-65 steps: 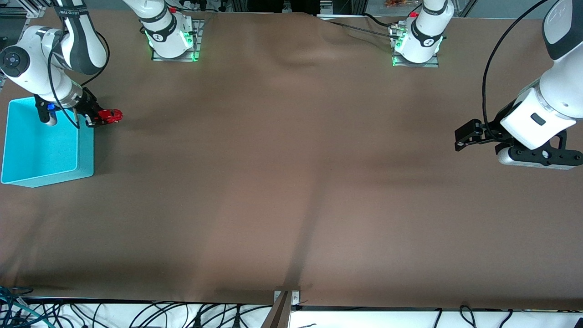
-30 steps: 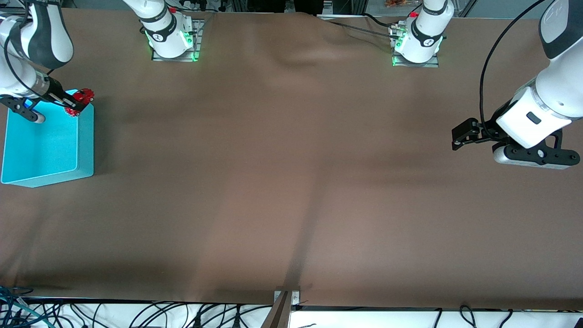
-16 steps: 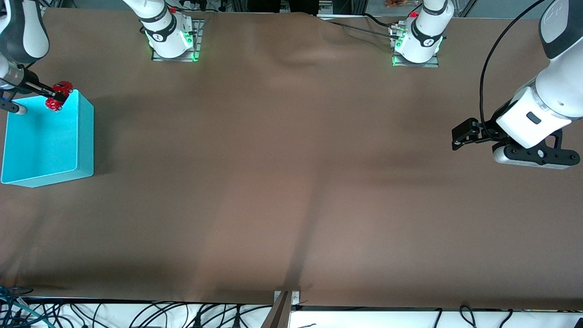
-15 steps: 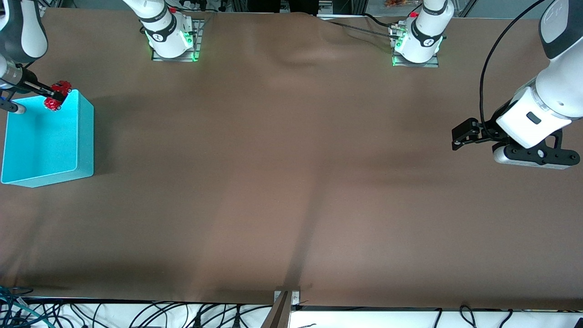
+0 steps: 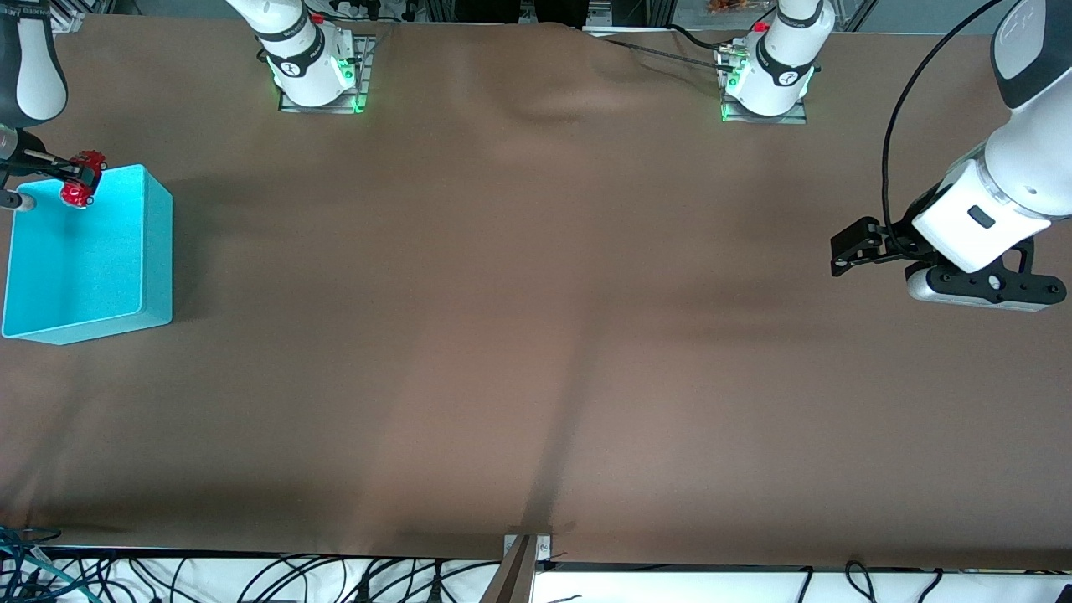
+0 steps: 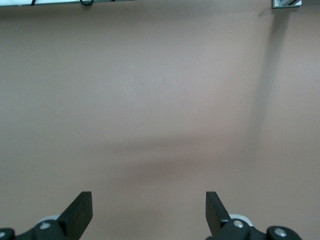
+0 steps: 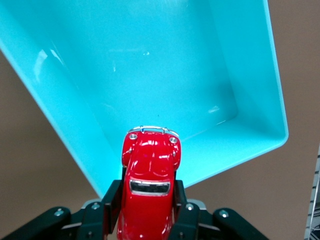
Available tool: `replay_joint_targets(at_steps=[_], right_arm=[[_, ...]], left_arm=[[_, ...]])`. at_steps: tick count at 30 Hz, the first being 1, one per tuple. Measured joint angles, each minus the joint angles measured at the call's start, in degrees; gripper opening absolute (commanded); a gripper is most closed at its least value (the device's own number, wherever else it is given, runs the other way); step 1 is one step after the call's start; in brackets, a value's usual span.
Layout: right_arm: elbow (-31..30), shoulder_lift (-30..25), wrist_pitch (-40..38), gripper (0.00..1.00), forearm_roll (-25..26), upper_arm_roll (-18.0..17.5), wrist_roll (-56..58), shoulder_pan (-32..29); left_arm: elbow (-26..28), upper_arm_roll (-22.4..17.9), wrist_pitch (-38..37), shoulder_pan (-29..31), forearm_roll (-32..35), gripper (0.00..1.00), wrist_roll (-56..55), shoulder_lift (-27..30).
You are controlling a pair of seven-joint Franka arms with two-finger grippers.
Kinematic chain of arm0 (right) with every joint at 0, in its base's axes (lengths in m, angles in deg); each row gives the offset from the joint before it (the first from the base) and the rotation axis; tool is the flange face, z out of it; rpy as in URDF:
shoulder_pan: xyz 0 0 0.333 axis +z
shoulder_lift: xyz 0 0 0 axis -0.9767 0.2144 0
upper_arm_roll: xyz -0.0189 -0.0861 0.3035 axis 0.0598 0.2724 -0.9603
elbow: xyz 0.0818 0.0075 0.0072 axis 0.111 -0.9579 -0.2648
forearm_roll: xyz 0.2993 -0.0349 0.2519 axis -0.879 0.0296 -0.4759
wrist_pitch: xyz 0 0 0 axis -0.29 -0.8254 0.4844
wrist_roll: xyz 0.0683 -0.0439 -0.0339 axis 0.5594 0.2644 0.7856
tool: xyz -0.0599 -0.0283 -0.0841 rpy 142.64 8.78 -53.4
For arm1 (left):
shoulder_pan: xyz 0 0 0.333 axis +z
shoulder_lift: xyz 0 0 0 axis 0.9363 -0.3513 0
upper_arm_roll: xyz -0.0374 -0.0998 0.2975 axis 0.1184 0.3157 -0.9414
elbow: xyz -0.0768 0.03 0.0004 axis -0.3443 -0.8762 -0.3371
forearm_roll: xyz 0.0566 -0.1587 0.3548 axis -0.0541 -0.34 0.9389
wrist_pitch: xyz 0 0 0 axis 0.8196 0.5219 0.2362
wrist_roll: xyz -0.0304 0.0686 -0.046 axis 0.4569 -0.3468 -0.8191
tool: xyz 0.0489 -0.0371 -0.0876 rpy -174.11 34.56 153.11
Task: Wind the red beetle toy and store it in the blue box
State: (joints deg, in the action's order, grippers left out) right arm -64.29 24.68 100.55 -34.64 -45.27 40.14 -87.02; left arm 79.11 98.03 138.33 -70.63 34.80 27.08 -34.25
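Brown cloth covers the whole surface (image 5: 536, 335), lying in soft wrinkles and shadows. At the right arm's end of the surface sits the blue box (image 5: 155, 251), a bright turquoise plastic bin with smooth walls and rounded corners, its open top facing up and nothing lying inside it.

The right pincer (image 5: 77, 177) hangs in the air over the box, above the part of it nearest the robots' bases. It is pinching the red beetle toy (image 5: 78, 182), a tiny glossy red car with a rounded body. In the right wrist view the toy (image 7: 150, 185) is clamped by its sides between the two black fingers (image 7: 112, 200), its bonnet pointing out past the fingertips, and the turquoise floor of the box (image 7: 240, 65) fills most of the space below it. The toy is not touching the box.

The left arm waits at its own end of the surface, well apart from the box and the toy. Its left pincer (image 5: 850, 249) hovers above bare brown cloth with its black fingers spread wide and nothing between them. The left wrist view shows the two fingertips (image 6: 80, 212) standing far apart over plain cloth (image 6: 160, 100).

Two arm bases with green lights stand along the edge of the surface farthest from the front camera.
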Motion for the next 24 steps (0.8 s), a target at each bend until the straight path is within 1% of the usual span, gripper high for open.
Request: replay_joint_targets(at_steps=[12,18,24], right_arm=[[1.88,5.94,4.83,0.0,-0.03,-0.35,0.07,-0.34],[3.46,8.57,5.42,0.0,-0.8,-2.51,0.07,-2.02],[5.25,10.92,5.43,0.0,-3.24,-4.89,0.07,-3.6]], left_arm=[[0.0,0.07,0.0,0.0,0.0,1.0,0.0,0.0],[0.0,0.07,0.0,0.0,0.0,1.0,0.0,0.0],[0.0,0.08,0.0,0.0,0.0,1.0,0.0,0.0]])
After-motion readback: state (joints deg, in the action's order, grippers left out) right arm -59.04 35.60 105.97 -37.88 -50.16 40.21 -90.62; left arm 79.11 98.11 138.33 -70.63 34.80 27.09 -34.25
